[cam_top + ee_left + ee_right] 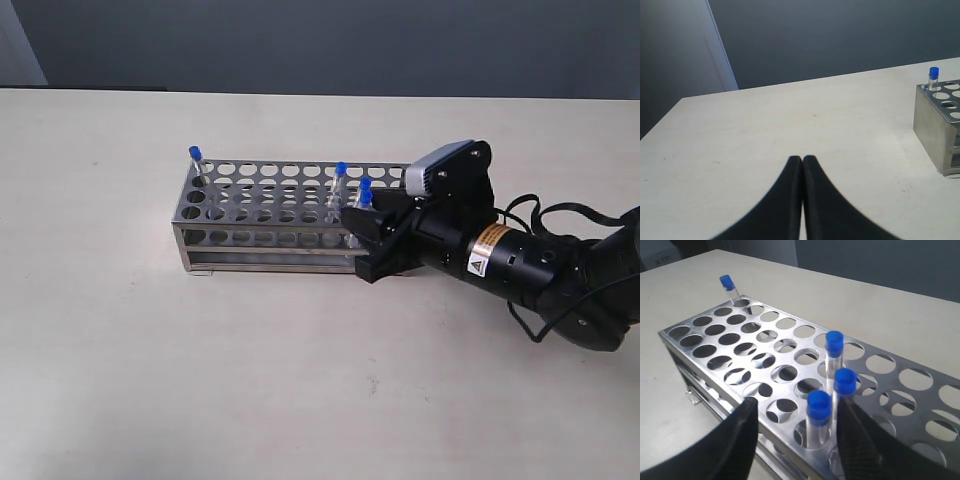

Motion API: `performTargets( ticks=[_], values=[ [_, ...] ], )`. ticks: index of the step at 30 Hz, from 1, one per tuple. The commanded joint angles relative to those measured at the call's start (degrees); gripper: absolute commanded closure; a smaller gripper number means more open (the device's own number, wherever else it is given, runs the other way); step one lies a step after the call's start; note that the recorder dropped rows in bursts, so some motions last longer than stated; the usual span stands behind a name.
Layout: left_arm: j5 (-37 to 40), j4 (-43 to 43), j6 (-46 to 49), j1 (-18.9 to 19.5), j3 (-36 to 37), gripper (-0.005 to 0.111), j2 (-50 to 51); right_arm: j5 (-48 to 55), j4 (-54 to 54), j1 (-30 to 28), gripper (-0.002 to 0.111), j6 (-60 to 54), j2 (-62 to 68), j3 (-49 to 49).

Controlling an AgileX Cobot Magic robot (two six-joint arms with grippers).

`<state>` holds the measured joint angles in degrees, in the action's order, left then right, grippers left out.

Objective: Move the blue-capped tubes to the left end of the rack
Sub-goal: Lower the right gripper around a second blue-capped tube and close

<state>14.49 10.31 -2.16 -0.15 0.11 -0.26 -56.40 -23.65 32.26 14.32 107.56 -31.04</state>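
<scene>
The silver rack (262,205) lies across the middle of the table. One blue-capped tube (195,155) leans in a back corner hole at its left end and also shows as the tube (933,76) in the left wrist view and the tube (727,284) in the right wrist view. Toward the right end stand three more: tube (834,344), tube (844,381) and the nearest tube (818,408). My right gripper (796,403) is open at the rack's front right part, its fingers on either side of the nearest tube without touching it. My left gripper (802,158) is shut and empty above bare table, apart from the rack's end (932,127).
The right arm (530,265) with its cables reaches in from the right edge, low over the table. The table's far edge meets a dark wall behind the rack. Many rack holes between the left tube and the right group hold nothing.
</scene>
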Motion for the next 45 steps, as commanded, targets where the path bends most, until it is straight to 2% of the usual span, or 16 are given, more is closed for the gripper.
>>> performTargets(
  ticks=[1,9,16,22,25,29,31,37,45],
  values=[
    [-0.8,-0.1,-0.2,-0.4,-0.1,0.106,0.3,-1.7,-1.3,-0.1,0.063,-0.2,0.2,-0.2],
    [-0.8,-0.1,-0.2,-0.4,-0.1,0.106,0.3,-2.2,-2.2,-0.1,0.089,-0.2,0.2,-0.2],
    [-0.8,-0.1,-0.2,-0.4,-0.1,0.106,0.3,-2.2,-2.2,-0.1,0.091,-0.2,0.2,-0.2],
    [-0.8,-0.1,-0.2,-0.4,-0.1,0.106,0.3,-2.0,-1.7,-0.1,0.103,-0.6,0.2,-0.2],
    [-0.8,-0.1,-0.2,-0.4,-0.1,0.106,0.3,-2.0,-1.8,-0.1,0.096,-0.8,0.2,-0.2],
    [-0.8,-0.1,-0.2,-0.4,-0.1,0.106,0.3,-2.0,-2.1,-0.1,0.069,-0.8,0.2,-0.2],
    [-0.8,-0.1,-0.2,-0.4,-0.1,0.106,0.3,-2.0,-2.1,-0.1,0.062,-0.8,0.2,-0.2],
    [-0.8,-0.1,-0.2,-0.4,-0.1,0.106,0.3,-0.1,-4.9,-0.1,0.067,-0.7,0.2,-2.2],
    [-0.8,-0.1,-0.2,-0.4,-0.1,0.106,0.3,5.2,-7.2,-0.1,0.068,0.8,0.2,-5.3]
  ],
)
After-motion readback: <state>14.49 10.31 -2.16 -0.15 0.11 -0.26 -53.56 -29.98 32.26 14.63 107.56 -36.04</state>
